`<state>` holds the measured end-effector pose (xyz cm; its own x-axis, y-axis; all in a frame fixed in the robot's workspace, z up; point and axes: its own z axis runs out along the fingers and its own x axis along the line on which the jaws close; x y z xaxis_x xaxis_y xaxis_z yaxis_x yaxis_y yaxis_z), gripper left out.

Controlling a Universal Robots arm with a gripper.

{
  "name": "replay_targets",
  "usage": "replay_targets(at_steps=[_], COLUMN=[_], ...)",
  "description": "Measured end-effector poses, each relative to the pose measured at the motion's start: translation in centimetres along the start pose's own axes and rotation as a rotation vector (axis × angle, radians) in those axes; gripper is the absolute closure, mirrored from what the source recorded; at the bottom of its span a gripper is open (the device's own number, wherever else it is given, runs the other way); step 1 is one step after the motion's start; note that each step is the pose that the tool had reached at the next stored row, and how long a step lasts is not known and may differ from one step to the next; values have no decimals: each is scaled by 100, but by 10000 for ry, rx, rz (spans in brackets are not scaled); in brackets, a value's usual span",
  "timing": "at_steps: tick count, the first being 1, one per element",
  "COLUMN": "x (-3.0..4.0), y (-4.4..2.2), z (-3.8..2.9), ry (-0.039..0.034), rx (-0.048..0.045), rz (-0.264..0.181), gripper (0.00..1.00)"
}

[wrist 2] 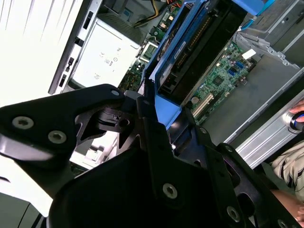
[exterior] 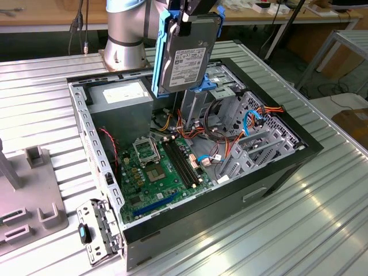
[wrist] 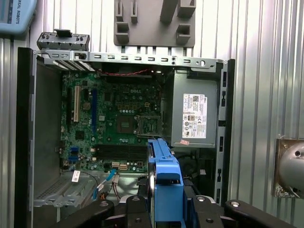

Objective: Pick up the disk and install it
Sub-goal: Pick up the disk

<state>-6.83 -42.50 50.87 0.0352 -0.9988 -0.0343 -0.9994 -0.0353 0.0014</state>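
Observation:
The disk (exterior: 187, 54), a grey hard drive with a white label and a light-blue bracket along its edges, hangs upright above the back of the open computer case (exterior: 287, 155). My gripper (exterior: 191, 14) is shut on its upper end. In the first wrist view the disk's blue bracket (wrist: 164, 178) runs edge-on between the black fingers (wrist: 209, 209), with the motherboard (wrist: 114, 118) beyond it. In the second wrist view the disk (wrist 2: 190, 47) sticks out from the gripper (wrist 2: 159, 114) towards the inside of the case.
A large grey power-supply box (exterior: 121, 95) sits in the case's back corner. The metal drive cage (exterior: 224, 83) and a bundle of cables (exterior: 227, 149) lie below the disk. A grey fixture (exterior: 31, 195) stands on the table at the exterior view's left. A person's sleeve (wrist 2: 292, 164) is near the case.

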Motion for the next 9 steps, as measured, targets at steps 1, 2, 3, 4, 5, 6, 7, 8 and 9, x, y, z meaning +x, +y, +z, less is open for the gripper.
replay_targets(at_steps=[1,2,3,4,5,6,7,8,9], x=[0,0,0,0,1,2,4,5,5], y=[0,0,-2,-16,-35,-67,-104,-121,-137], z=[0,0,0,0,0,0,1,1,1], ry=[0,0,0,1,0,0,0,0,0], rx=[0,0,0,0,0,0,0,0,0], rz=[0,0,-1,-2,0,-1,0,-1,-1], gripper=[64,64,64,64,64,64,64,64,64])
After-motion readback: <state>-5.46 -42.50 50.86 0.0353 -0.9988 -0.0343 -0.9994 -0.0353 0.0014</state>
